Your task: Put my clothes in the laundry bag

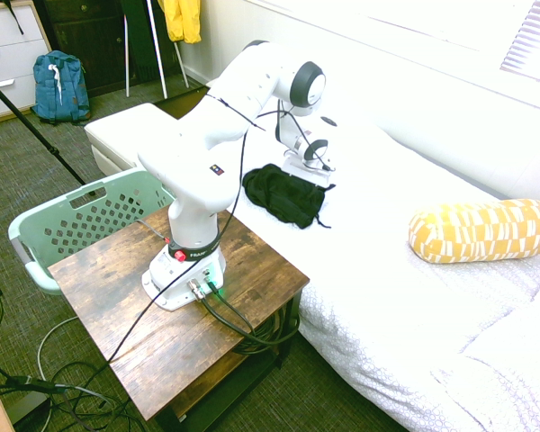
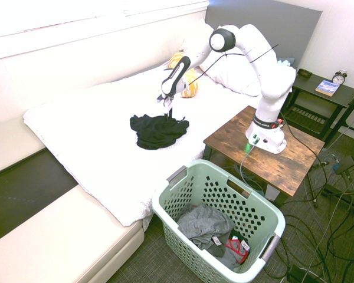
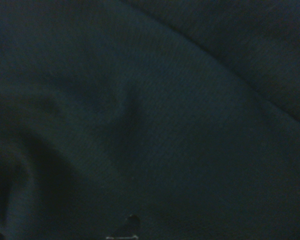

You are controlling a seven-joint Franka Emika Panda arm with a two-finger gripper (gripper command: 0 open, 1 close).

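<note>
My clothes are a crumpled black garment (image 1: 283,193) (image 2: 156,130) lying on the white bed (image 1: 405,297), near its edge. The gripper (image 2: 167,106) (image 1: 308,169) points down at the garment's far side, with its fingertips open, at or just above the fabric. Dark cloth (image 3: 150,120) fills the whole wrist view from close up. The laundry bag is a pale mint-green perforated basket (image 2: 224,171) (image 1: 81,216) on the floor beside the bed. It holds a grey piece of clothing (image 2: 205,224) and something dark with red.
A brown wooden table (image 1: 243,288) (image 2: 295,159) stands beside the bed, next to the basket. A yellow patterned bolster (image 1: 481,229) (image 2: 186,82) lies further up the bed. A blue backpack (image 1: 58,85) and a hanging yellow garment (image 1: 182,18) are at the far wall.
</note>
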